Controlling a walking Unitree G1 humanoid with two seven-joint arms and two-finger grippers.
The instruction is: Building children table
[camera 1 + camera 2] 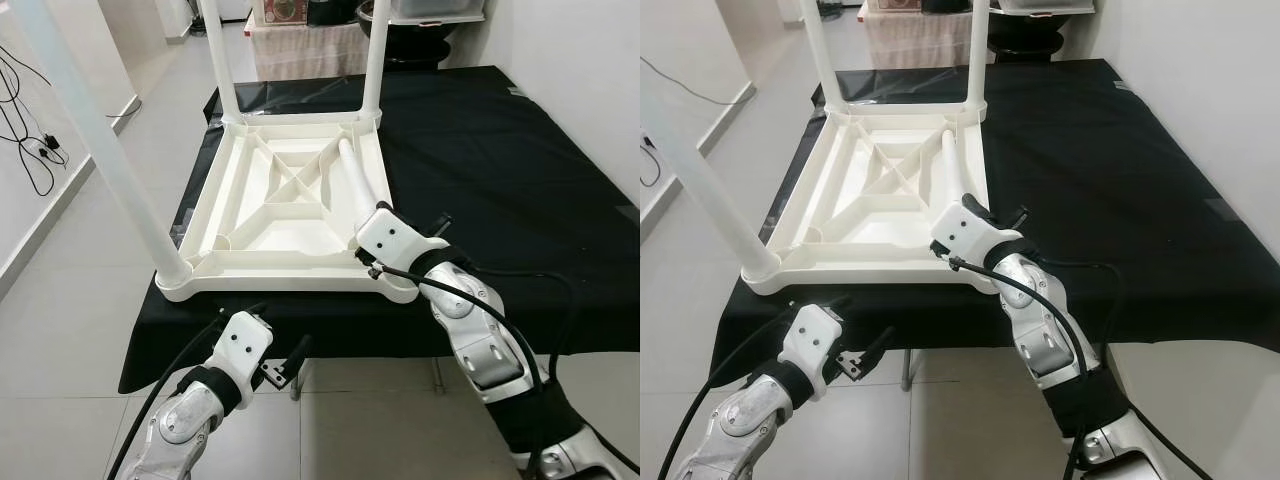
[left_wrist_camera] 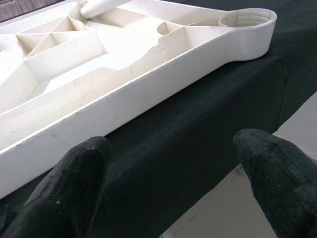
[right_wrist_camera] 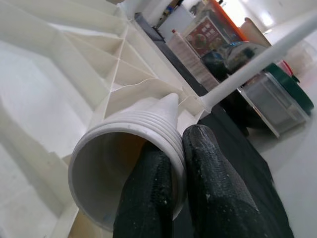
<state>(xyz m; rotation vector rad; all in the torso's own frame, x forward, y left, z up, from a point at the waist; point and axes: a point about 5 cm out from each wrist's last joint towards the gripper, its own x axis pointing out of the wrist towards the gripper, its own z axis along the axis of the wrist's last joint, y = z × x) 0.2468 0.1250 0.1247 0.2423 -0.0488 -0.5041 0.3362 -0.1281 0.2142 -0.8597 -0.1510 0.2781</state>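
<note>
Right end effector (image 3: 166, 191) pinching loose leg's (image 1: 358, 180) threaded rim, left end effector (image 2: 163, 183) released below tabletop (image 1: 240, 262) edge

I am in a room of a home. The floor (image 1: 70, 320) is made of big pale grey tiles, and the walls (image 1: 570, 40) are plain white. Black cables (image 1: 30, 150) hang down the wall on my left and trail onto the floor. A table with a black cloth (image 1: 520, 170) stands in front of me. Behind it sits a low stand under a checked cloth (image 1: 300, 48), and a dark round bowl (image 1: 405, 40). My right wrist view shows a colourful printed box (image 3: 200, 37).
</note>
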